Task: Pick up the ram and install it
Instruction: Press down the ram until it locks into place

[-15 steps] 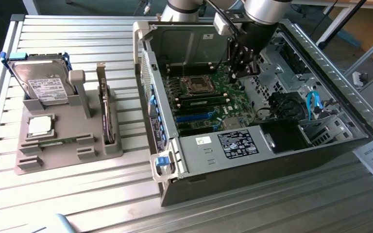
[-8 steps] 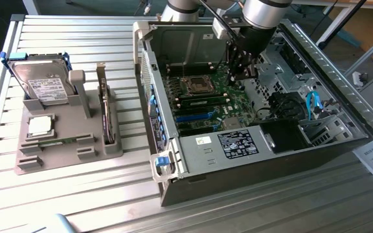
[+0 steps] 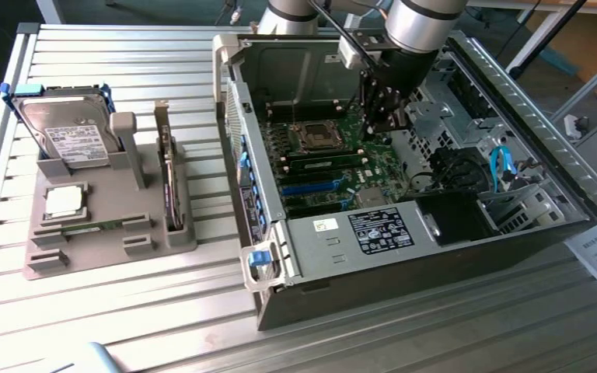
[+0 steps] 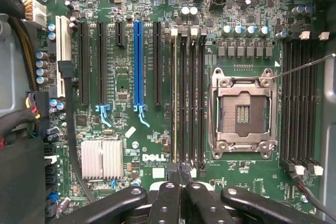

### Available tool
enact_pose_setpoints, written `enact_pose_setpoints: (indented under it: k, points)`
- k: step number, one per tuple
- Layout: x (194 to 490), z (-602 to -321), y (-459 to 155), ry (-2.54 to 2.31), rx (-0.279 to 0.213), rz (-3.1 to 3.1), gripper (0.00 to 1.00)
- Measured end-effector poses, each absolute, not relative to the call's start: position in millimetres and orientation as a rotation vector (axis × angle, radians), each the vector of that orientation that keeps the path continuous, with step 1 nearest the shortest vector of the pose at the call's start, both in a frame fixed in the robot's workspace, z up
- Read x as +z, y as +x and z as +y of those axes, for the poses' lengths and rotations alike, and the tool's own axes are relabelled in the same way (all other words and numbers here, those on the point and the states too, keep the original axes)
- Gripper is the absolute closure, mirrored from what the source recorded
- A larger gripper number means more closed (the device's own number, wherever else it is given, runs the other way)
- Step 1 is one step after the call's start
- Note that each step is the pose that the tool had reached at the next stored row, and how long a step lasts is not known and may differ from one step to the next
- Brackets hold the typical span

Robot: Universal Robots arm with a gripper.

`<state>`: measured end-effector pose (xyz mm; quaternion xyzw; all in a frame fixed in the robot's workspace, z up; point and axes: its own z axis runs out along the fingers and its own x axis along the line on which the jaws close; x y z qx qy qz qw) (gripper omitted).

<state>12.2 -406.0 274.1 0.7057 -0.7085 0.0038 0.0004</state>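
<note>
Pincer (image 4: 181, 179) closed above memory slots (image 4: 191, 98); you can't tell if anything is held. Ram (image 3: 91, 228) stands on edge in tray (image 3: 44, 268), 9 o'clock of case (image 3: 277, 70), exterior view. Likely light, stiff, fragile: take long edges, avoid chips.

The motherboard (image 4: 126, 85) is green, with small white lettering. On it, 1 slot (image 4: 138, 61) is bright blue, 1 slot (image 4: 65, 38) is white, and the others are black. The heatsink (image 4: 101, 159) is silver with fine parallel ribs. The socket frame (image 4: 223, 114) is shiny silver. The gripper (image 4: 181, 184) is black. The table (image 3: 122, 62) is pale grey metal, striped by long slats. The holder (image 3: 102, 252) is beige-grey, and the ram (image 3: 91, 228) is green. A cable (image 3: 500, 167) is light blue.
</note>
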Motion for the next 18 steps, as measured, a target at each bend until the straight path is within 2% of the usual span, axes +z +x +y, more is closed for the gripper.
enact_pose_setpoints:
  k: [18]
  points:
    - [252.6,-406.2,12.2,2.215,0.012,-2.226,0.89]
